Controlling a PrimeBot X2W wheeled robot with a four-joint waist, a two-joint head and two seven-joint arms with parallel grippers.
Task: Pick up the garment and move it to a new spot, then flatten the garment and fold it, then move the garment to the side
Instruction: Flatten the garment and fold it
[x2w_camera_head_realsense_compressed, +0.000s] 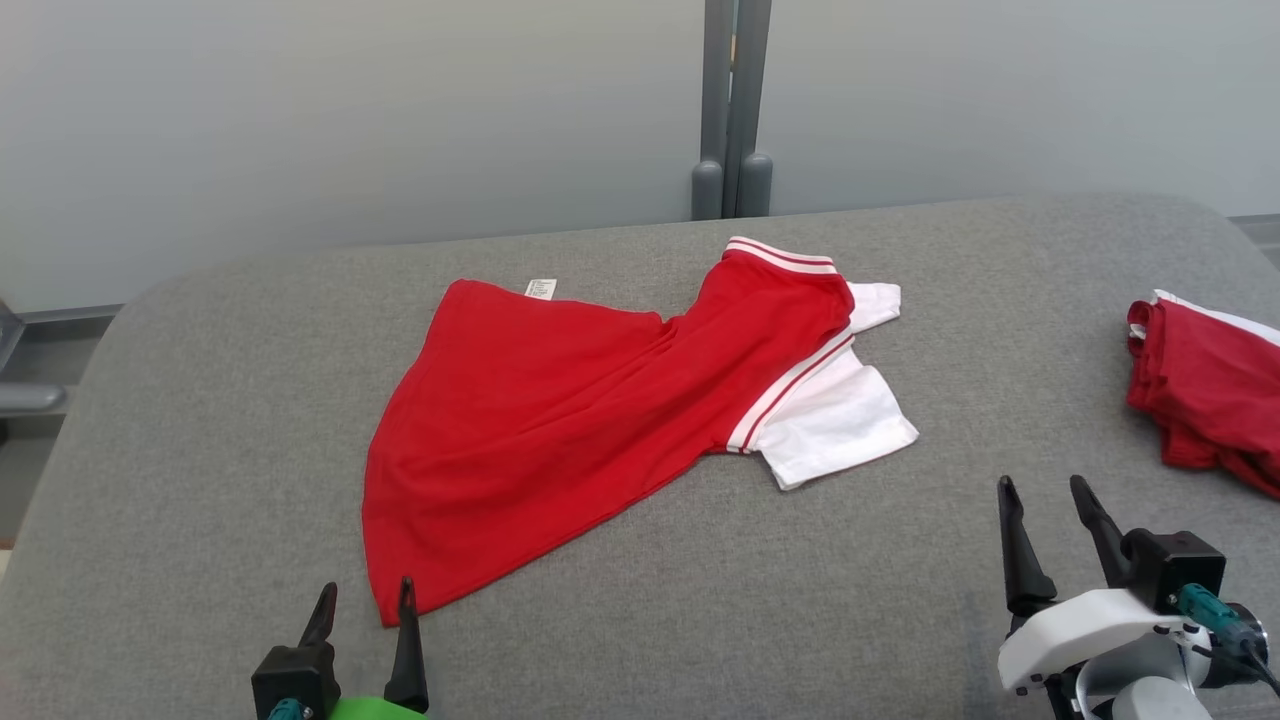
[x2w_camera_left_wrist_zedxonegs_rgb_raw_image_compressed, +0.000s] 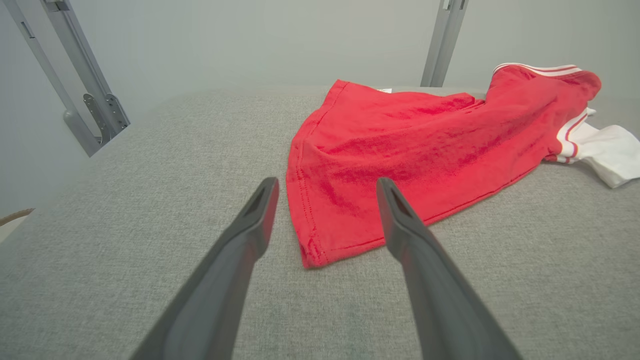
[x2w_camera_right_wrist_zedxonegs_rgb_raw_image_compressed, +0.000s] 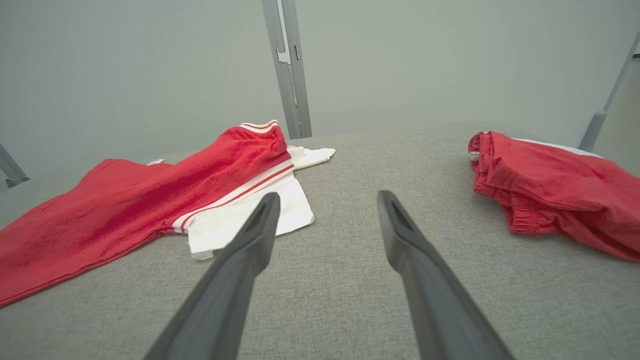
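Garment: 1 | second garment: 1 | left end effector, right end effector: 2

A broad lane of bare grey surface is left open along the near side, in front of the red-and-white garment. Its near corner is found just ahead of the left gripper, whose fingers are spread. On the right, room is narrowed by a second red garment, though a clear strip is seen between the two. Behind, a grey post is stood, perhaps touching the surface's far edge.
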